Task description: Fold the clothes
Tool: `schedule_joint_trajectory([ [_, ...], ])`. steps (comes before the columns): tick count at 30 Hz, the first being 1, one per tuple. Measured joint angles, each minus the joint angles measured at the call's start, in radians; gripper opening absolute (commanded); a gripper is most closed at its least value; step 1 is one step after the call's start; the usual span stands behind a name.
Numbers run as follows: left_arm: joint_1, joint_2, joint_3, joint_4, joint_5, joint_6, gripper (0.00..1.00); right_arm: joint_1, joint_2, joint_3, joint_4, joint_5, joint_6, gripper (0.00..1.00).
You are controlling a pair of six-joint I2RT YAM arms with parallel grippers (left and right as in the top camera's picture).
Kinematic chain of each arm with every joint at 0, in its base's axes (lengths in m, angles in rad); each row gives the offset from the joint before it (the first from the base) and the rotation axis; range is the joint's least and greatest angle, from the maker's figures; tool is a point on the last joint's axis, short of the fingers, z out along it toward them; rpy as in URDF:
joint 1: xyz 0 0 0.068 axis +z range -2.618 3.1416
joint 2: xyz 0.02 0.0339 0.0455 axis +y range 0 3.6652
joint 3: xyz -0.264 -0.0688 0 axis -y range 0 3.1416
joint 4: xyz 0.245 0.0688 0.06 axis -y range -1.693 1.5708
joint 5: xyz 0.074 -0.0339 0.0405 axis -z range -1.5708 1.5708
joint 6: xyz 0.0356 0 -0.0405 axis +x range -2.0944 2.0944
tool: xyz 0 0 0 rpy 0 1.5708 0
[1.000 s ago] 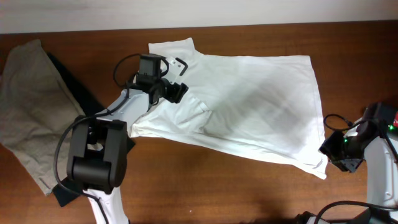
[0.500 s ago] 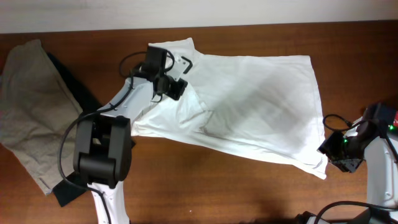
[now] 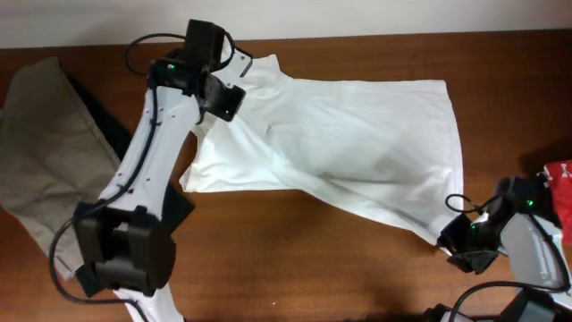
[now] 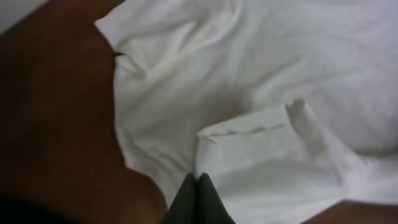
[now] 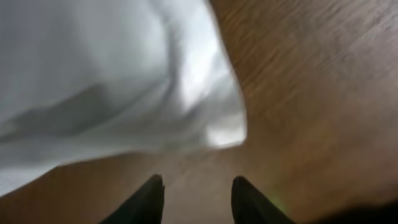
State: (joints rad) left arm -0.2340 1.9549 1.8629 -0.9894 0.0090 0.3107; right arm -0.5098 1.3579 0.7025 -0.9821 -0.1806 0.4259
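Note:
The white T-shirt (image 3: 349, 143) lies spread over the brown table, wrinkled along its left side. My left gripper (image 3: 222, 98) is over the shirt's upper left part, near the collar. In the left wrist view its fingertips (image 4: 199, 178) are pressed together on a fold of the white cloth (image 4: 261, 93), shut on it. My right gripper (image 3: 454, 243) is at the shirt's lower right corner. In the right wrist view it stands open (image 5: 196, 182) over bare wood, a little short of that corner (image 5: 221, 127), with nothing between its fingers.
A khaki-beige wrinkled garment (image 3: 45, 152) lies at the left, with a black garment (image 3: 107, 121) under its right edge. A red object (image 3: 561, 174) sits at the right edge. The table's far edge meets a pale wall (image 3: 357, 18).
My left gripper has shut and moved up and to the left, dragging the shirt's left part. My right arm has moved down and left to the shirt's lower right corner.

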Motion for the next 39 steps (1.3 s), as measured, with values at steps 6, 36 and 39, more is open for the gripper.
schedule_joint_trajectory([
  [6, 0.001, -0.020, 0.001, -0.018, -0.010, 0.000, 0.00, 0.000, -0.013, -0.137, 0.240, -0.032, 0.077, 0.54],
  [36, 0.001, -0.072, 0.001, -0.095, -0.047, 0.000, 0.00, 0.000, 0.064, 0.275, -0.074, 0.013, -0.121, 0.04],
  [39, 0.001, -0.177, 0.004, -0.175, -0.047, 0.000, 0.00, 0.000, 0.060, 0.379, -0.138, 0.034, -0.128, 0.04],
])
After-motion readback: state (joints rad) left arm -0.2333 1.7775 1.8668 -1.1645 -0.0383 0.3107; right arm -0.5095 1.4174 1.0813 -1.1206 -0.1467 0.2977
